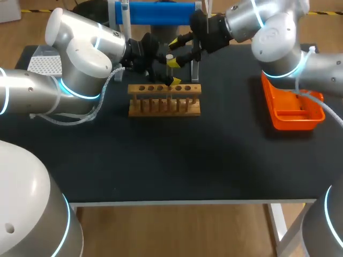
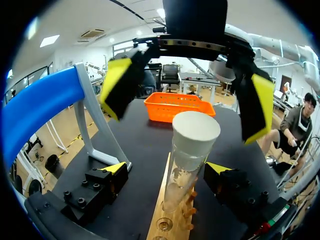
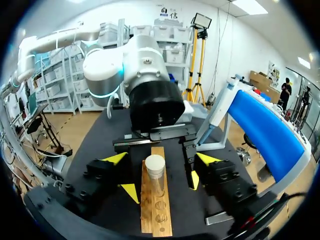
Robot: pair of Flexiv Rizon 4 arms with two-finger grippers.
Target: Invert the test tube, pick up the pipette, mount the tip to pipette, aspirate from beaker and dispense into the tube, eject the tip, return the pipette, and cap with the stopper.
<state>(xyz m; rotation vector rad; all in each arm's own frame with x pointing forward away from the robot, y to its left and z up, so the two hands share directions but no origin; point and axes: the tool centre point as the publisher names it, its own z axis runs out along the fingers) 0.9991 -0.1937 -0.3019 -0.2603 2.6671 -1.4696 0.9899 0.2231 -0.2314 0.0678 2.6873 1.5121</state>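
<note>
Both wide: my left pincer (image 2: 167,167) and right pincer (image 3: 161,159) flank the stoppered test tube (image 3: 156,182), which the rack (image 3: 155,222) keeps upright.

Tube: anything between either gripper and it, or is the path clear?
Nothing visible. The tube stands in the rack, stopper on top, in the gap between the open fingers of both the left gripper and right gripper.

Two arms in glossy silver-white shells: left arm (image 1: 80,59), right arm (image 1: 278,37), with fat rounded joints, each ringed by a glowing cyan band. A white cable (image 1: 102,96) loops beneath the left one. Then matte black wrist blocks and chunky black fingers (image 2: 95,192) studded with round screws, tipped bright yellow.
</note>
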